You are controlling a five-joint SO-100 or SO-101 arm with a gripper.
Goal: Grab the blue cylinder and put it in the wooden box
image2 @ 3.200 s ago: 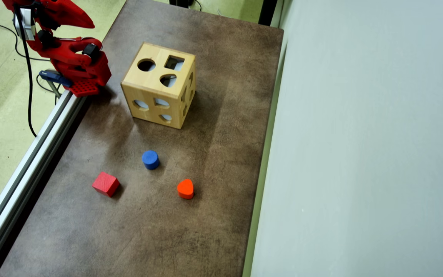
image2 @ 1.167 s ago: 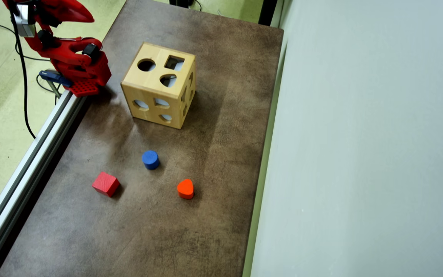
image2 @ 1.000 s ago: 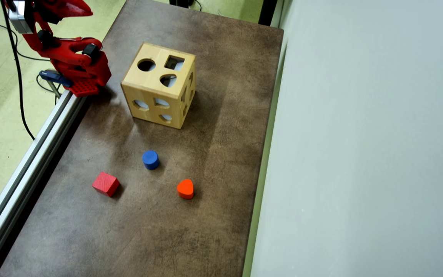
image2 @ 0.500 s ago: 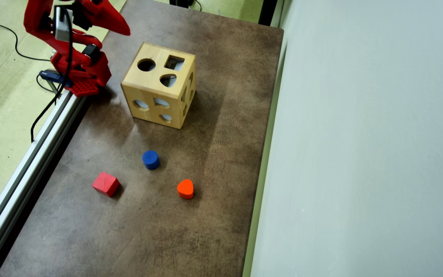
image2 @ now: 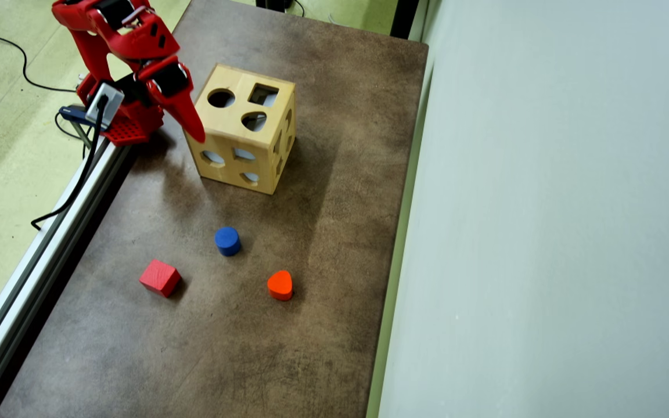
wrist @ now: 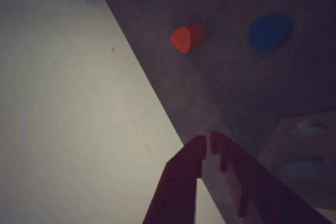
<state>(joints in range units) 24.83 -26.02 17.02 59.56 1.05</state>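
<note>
Reading the overhead view from left to right, we are seeing the red arm (image2: 119,52) folded up at about eleven o'clock on the brown table (image2: 340,325), with its gripper (image2: 198,136) pointing down just beside the left face of the wooden box (image2: 244,136) — a tucked pose that suggests the reach has not yet begun. The fingers are lying narrow, tips nearly meeting, and holding nothing; the wrist view is showing the same closed red tips (wrist: 207,142) with the blue cylinder and the orange-red block on the table beyond them. Lower down, at about seven o'clock, the red cube (image2: 160,277) is sitting on its own, then the blue cylinder (image2: 227,240) is standing on a flat end near the table's middle, at six o'clock from the box and well apart from it, and the orange-red rounded triangle block (image2: 280,285) is resting just past it toward five o'clock. The blocks are lying spread apart — we are judging this leaves the fingers room to straddle the cylinder alone. The box's top is showing its round hole (image2: 221,98) facing upward, presumably where the cylinder is meant to go.
</note>
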